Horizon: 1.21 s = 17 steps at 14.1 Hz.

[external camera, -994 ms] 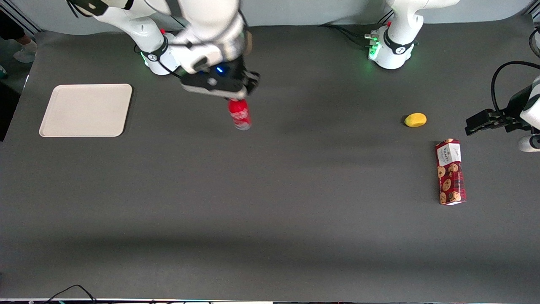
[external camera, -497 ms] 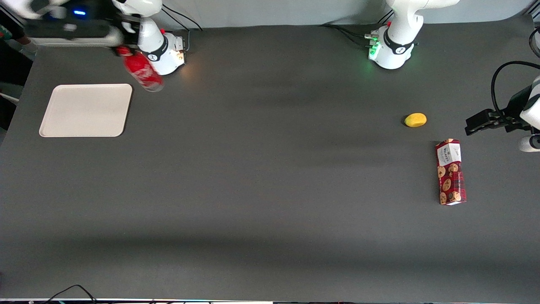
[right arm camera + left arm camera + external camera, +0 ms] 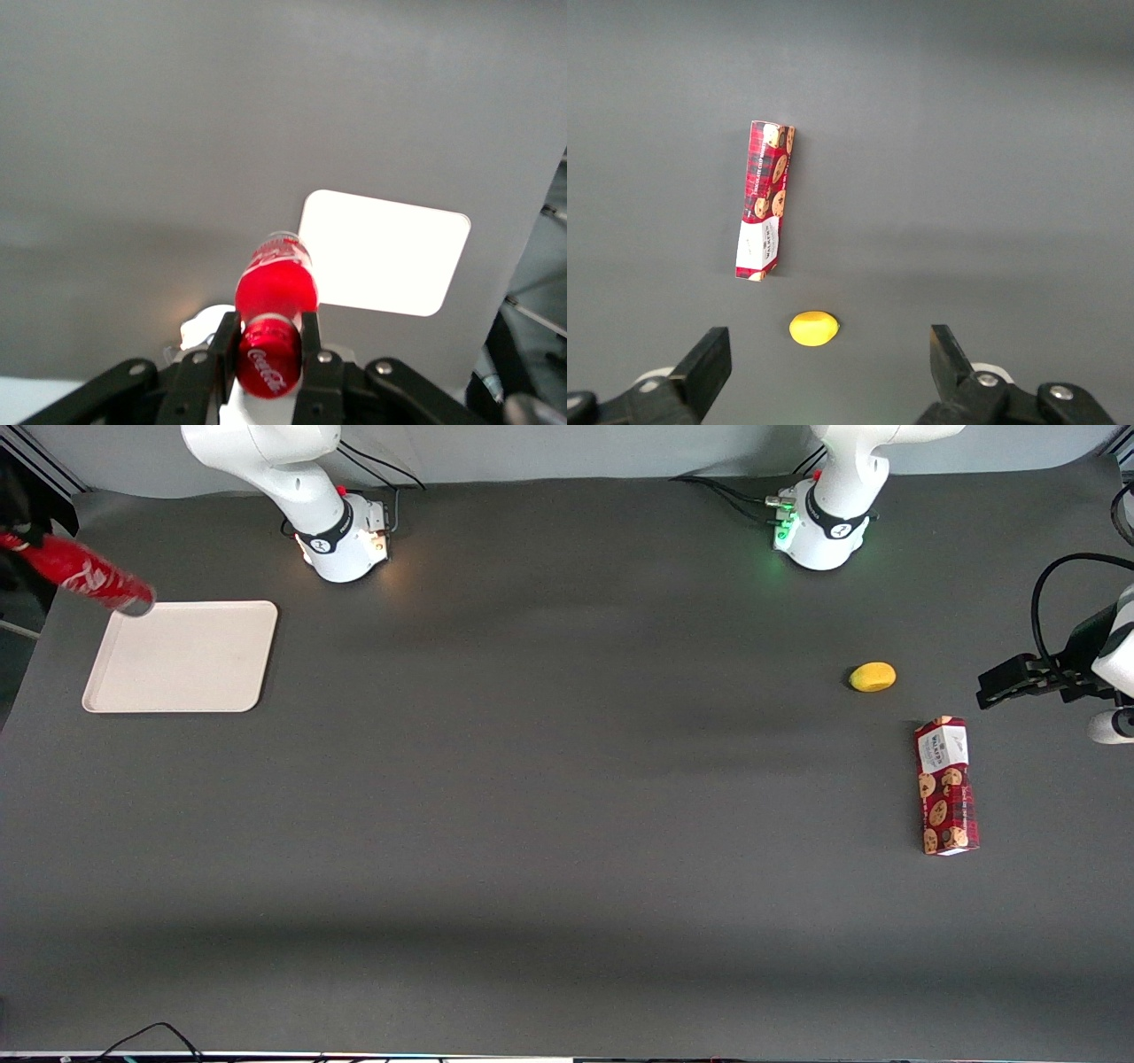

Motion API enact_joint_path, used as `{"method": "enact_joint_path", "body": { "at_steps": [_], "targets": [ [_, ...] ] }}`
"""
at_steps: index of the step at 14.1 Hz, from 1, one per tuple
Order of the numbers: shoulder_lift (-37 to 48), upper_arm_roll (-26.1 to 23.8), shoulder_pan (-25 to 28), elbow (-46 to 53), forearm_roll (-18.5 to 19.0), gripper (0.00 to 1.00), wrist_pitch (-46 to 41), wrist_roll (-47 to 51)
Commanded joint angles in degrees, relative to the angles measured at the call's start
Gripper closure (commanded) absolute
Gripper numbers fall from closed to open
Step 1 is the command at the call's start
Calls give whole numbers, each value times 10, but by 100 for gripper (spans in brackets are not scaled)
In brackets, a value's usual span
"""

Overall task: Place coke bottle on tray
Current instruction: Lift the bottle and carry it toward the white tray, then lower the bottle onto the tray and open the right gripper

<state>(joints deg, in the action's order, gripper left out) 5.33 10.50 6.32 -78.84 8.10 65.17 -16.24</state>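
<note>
Dark grey surface (image 3: pixel 567 824) throughout, pale wall above it. Cream tray (image 3: pixel 182 657) toward the working arm's end. End effector (image 3: pixel 270 341) aloft near that end, clamped tight on the neck of the coke bottle (image 3: pixel 84 577) just under the red cap. Bottle tilted in the air, silvery base just over the tray's 11 o'clock corner, touching nothing. Probably light, rigid, smooth-skinned and prone to slip or swing; neck grip sensible, so lower gently and upright. Cookie box (image 3: pixel 946 786) and yellow fruit-like object (image 3: pixel 873 677) close together, toward the parked arm's end.
</note>
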Motion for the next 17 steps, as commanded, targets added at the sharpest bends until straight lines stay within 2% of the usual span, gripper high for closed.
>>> {"method": "enact_joint_path", "body": {
  "at_steps": [1,4,8,10,12,15,17],
  "targets": [
    [121,55,15,-258,45,98,153,-63],
    [124,141,14,-365,67,98,286,-149],
    [123,233,14,-486,91,97,454,-218],
    [119,288,16,-538,121,97,537,-255],
    [118,357,18,-568,140,97,594,-304],
    [108,443,12,-598,140,97,677,-395],
    [93,466,10,-597,142,97,698,-425]
  ]
}}
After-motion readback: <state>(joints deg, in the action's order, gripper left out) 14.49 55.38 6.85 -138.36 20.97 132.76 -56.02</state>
